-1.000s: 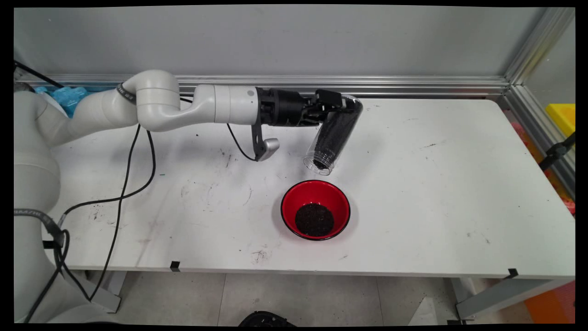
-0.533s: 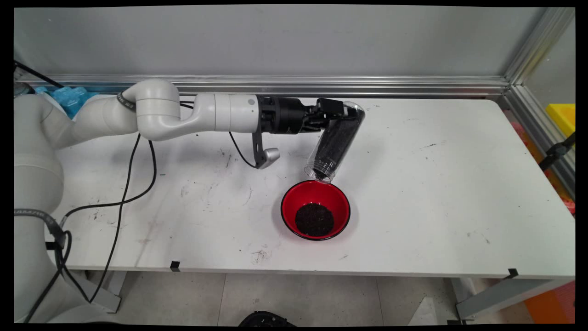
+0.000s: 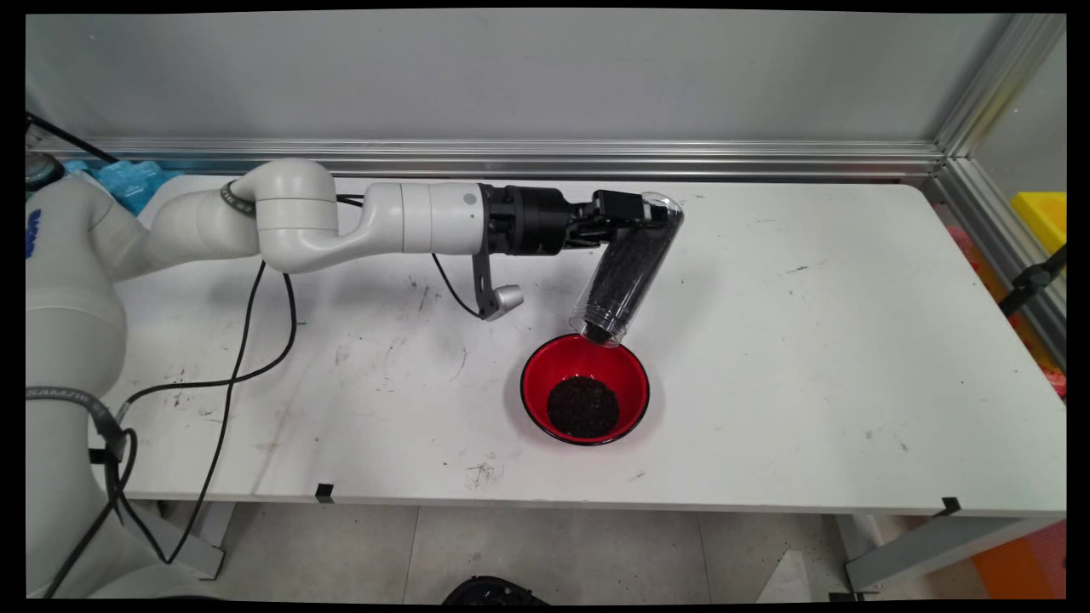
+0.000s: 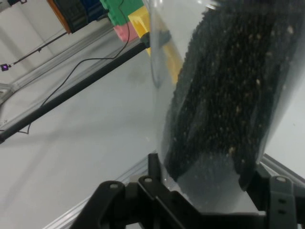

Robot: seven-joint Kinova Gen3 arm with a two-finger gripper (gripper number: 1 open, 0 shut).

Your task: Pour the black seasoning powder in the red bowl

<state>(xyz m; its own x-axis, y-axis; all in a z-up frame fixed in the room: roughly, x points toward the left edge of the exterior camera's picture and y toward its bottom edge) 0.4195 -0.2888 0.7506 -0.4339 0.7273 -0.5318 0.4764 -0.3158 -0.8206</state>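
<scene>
Clear plastic is what I see clamped in the gripper (image 3: 640, 218) in the main view: a tall transparent jar (image 3: 628, 268) packed with small black grains, tipped mouth-down and slanting toward the near left. Compared with a second ago, the arm has carried it forward and to the right, so the jar's mouth now sits right at the far rim of the red bowl (image 3: 585, 389), where before it hung clear of the bowl over bare surface (image 3: 809, 358). The bowl has not shifted, and the dark heap of grains in its bottom looks the same as earlier. I cannot see any grains falling between mouth and bowl at this instant. My reading is that the mouth has been lined up over the bowl.

From the hand view, the jar (image 4: 224, 95) fills the right half of the picture, grains pressed against its wall. The gripper (image 4: 205, 191) closes on the jar's lower part, one finger on each side of the wall, so it is pinching the jar rather than standing spread. Beyond it lies pale, plain background.
</scene>
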